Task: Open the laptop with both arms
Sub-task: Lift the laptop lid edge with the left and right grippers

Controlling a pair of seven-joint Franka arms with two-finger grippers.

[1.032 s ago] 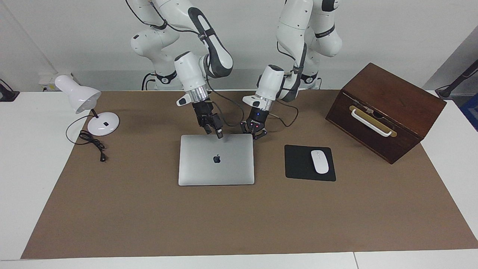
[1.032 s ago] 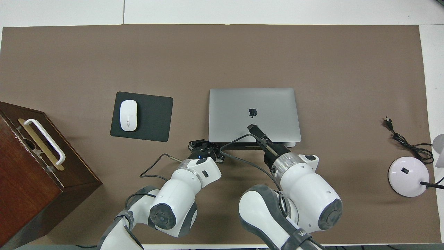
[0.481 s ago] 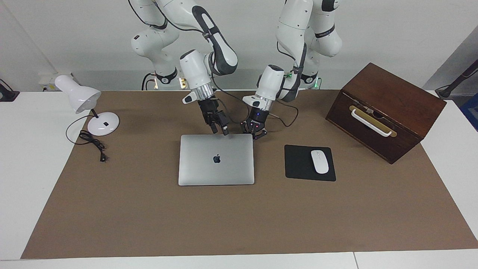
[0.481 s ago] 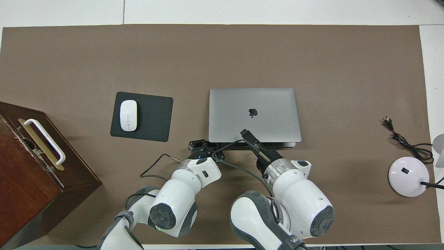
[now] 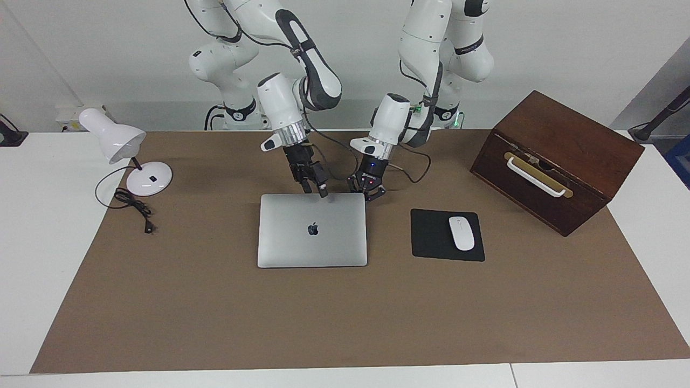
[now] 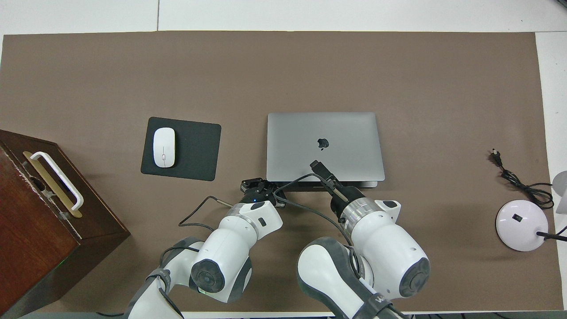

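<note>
While its lid is slightly open, the laptop (image 5: 312, 230) sits in the middle of the brown mat (image 5: 215, 312) that covers the table (image 5: 32, 226), its logo showing on top. The right gripper (image 5: 322, 191) hangs at the laptop's edge nearest the robots, about midway along it, tilted toward the lid; its fingers are open, but I cannot tell whether they touch the lid. The left gripper (image 5: 368, 193) is low at the corner of that same edge toward the left arm's end, its fingers closed with nothing between them; contact with the laptop cannot be made out. Beside the laptop, toward the left arm's end, a white mouse (image 5: 461, 233) lies on a black pad (image 5: 431, 237). Further toward that end stands a dark wooden box (image 5: 566, 145) with a white handle (image 5: 536, 178). Toward the right arm's end stands a white lamp (image 5: 121, 145), its black cord (image 5: 132, 207) coiled on the mat.
</note>
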